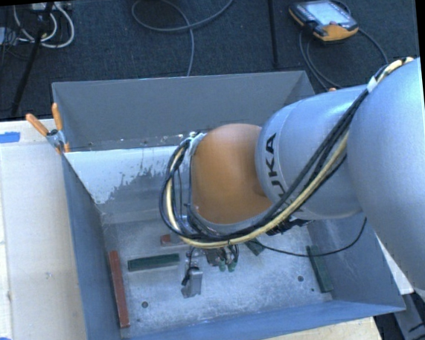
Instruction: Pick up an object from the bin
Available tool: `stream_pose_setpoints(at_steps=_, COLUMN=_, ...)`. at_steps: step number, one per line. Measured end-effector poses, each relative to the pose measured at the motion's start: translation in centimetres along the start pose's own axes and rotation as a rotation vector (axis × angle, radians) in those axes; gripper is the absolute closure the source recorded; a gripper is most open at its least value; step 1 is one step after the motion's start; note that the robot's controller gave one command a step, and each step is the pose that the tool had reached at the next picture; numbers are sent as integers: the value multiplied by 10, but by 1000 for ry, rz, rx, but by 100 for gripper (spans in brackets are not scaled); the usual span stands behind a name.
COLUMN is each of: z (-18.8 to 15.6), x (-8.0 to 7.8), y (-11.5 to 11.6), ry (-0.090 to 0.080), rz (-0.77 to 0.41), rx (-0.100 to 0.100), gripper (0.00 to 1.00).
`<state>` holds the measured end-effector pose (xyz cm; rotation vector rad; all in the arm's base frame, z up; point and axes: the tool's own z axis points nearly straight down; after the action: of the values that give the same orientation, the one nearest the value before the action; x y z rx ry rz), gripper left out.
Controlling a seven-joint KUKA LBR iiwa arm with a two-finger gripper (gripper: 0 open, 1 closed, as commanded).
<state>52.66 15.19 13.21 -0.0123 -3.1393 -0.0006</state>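
Arm (324,162) in from right, orange wrist cover (224,175) low over bin (191,108)

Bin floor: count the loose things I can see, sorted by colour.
Red-brown: 2, the long stick and a small piece.
Dark green: 3, the flat bar, the strip by the right wall and a small piece just right of the gripper.
Grey: 1, a small block.
Total: 6 in sight.

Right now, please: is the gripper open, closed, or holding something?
Gripper: cannot be told. It is low in the bin, just right of the green bar.
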Motion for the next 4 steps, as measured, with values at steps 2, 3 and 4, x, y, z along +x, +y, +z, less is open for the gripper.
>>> stream_pose_setpoints(at_steps=2, z=31, x=-45, y=53, ry=-9, rz=-23, rx=-1, gripper=0)
stream_pose_setpoints(at_steps=3, z=59, x=-72, y=56, ry=-2, rz=-66, rx=1, gripper=100)
stream_pose_setpoints(at_steps=4, z=59, x=-72, y=56, ry=-2, rz=-65, rx=0, gripper=100)
